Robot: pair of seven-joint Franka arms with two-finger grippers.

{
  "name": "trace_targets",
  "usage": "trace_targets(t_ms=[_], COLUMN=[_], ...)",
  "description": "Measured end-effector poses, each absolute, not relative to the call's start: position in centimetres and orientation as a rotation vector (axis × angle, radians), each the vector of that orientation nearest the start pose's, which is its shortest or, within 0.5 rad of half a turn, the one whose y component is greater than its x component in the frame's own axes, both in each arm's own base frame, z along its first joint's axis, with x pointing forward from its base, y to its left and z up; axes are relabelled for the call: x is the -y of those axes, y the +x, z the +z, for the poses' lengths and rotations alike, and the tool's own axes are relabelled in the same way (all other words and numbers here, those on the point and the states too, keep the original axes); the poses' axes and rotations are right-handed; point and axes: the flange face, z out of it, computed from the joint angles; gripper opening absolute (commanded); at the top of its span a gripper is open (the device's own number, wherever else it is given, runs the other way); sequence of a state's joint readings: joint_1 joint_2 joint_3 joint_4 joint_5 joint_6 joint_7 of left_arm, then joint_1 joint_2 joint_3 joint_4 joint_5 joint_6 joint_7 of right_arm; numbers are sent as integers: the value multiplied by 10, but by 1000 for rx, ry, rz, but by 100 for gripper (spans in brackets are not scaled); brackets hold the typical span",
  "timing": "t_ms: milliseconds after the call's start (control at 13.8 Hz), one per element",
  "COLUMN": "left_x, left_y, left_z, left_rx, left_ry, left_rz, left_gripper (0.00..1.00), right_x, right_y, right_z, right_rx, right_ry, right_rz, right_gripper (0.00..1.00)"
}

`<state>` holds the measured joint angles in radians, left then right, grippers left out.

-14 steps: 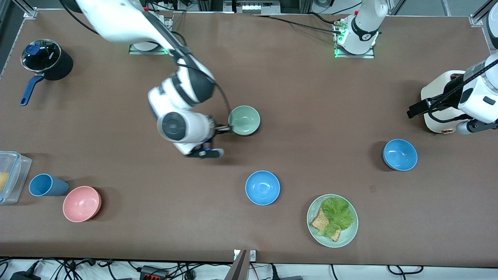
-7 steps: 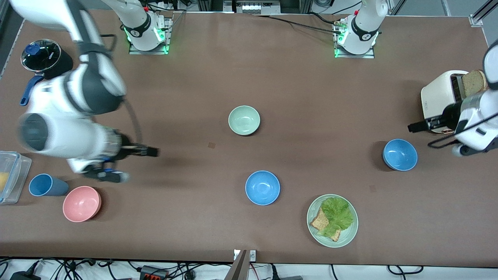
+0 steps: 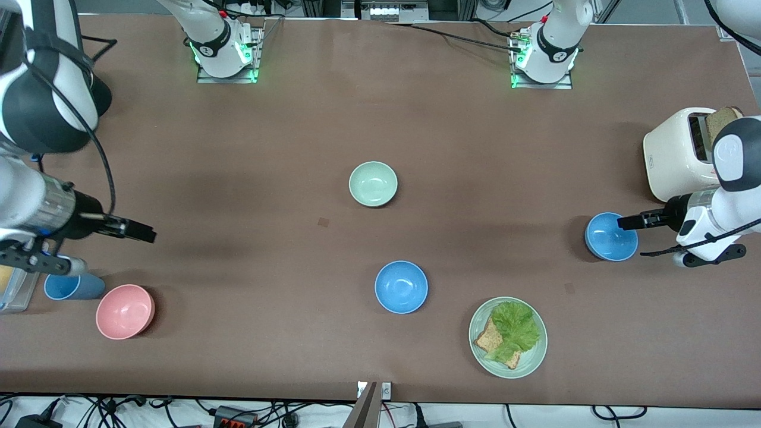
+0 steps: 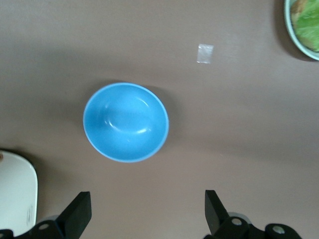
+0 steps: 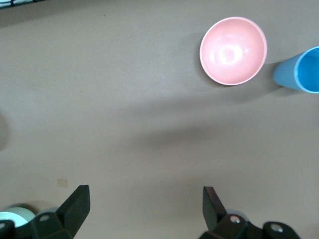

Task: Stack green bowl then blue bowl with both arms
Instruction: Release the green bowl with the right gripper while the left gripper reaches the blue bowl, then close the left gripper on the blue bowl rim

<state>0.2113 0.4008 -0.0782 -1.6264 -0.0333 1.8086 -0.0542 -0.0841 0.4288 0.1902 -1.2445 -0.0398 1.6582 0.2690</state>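
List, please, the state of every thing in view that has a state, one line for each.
green bowl: upright, empty, alone on the table.
blue bowl: upright, empty, not gripped.
second blue bowl: upright, empty.
pink bowl: upright, empty.
green plate: holds lettuce and toast.
left end effector: open, over the blue bowl.
right end effector: open, holding nothing.
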Motion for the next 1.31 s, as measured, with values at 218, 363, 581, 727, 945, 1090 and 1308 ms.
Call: trace_targets(t_ms=[218,363,581,727,945,1090,1308], left_x=[-115,-130,-141,-155,-172,-172,-172], left_y=[624,617,607,603,596,597,599], left_z=[344,326,308,294,264,248,228], left_rx=[279,238,211,160,140,135,131], left_ry=[-3194,-3205,-3212,-3221,-3230,-3232,-3234], left_rz=[338,300,292,250,249,245,237], left_gripper=[100,100,100,100,100,100,92], right_x=[-10,20,43,41,39,38,36], right_y=[665,657,649,641,622,604,579], right_z=[567,584,595,596,597,589,572], right_rx=[-170,-135,-154,-149,-145,-142,-136], right_ry=[-3145,-3142,-3140,-3140,-3152,-3156,-3162], right_rz=[-46,-79,-94,-83,-59,-62,-44], right_gripper=[100,100,100,100,100,100,100])
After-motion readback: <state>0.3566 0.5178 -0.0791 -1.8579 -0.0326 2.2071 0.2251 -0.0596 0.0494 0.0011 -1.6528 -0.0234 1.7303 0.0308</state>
